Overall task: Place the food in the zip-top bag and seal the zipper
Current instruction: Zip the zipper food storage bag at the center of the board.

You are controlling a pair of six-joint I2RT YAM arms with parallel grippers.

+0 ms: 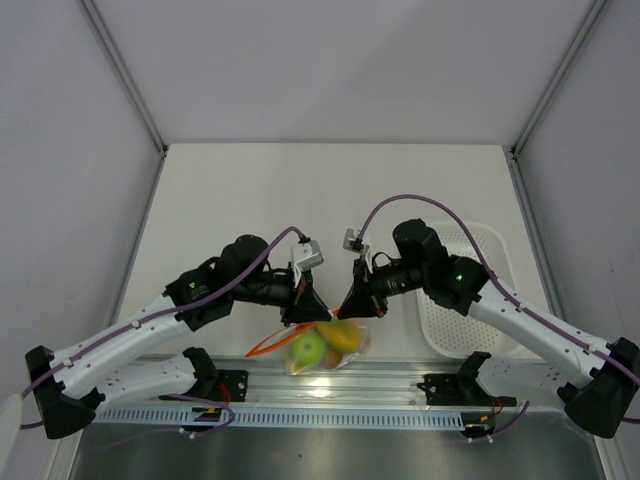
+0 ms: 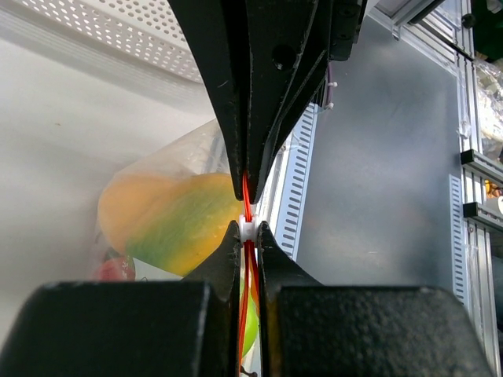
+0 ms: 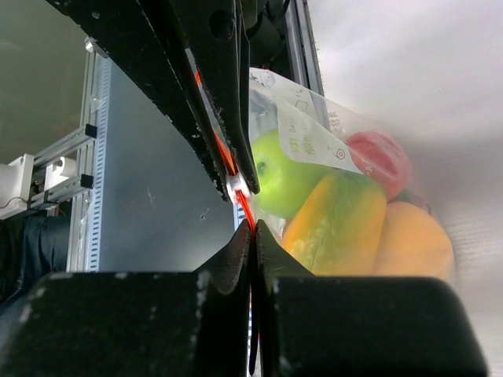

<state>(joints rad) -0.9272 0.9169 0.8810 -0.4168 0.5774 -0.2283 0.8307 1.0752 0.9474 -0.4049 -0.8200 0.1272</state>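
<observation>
We find the zip-top bag (image 1: 326,347) at the near edge of the tabletop (image 1: 300,190), about midway between left and right, with its lower part reaching over the metal rail (image 1: 400,385) that runs along that edge. The food sits inside it: a green fruit (image 3: 277,174) nearest the mouth, a yellow fruit (image 3: 339,226) beside it, an orange fruit (image 3: 410,239) further in, and red pieces (image 3: 382,153) behind them. Both arms meet tip to tip above the bag. The left end effector (image 2: 249,234) is pinched together on the zipper (image 2: 247,198), its fingers pressed flat against the orange-red strip, right at a small white slider (image 2: 247,228). The right end effector (image 3: 251,230) is likewise clamped on the same strip, which runs straight between its closed fingers. In the overhead view a loose length of the strip sticks out to the left of the bag. We cannot tell whether the mouth is sealed along its whole length. The white perforated tray (image 1: 452,322) lies well to the right, apart from the bag.
</observation>
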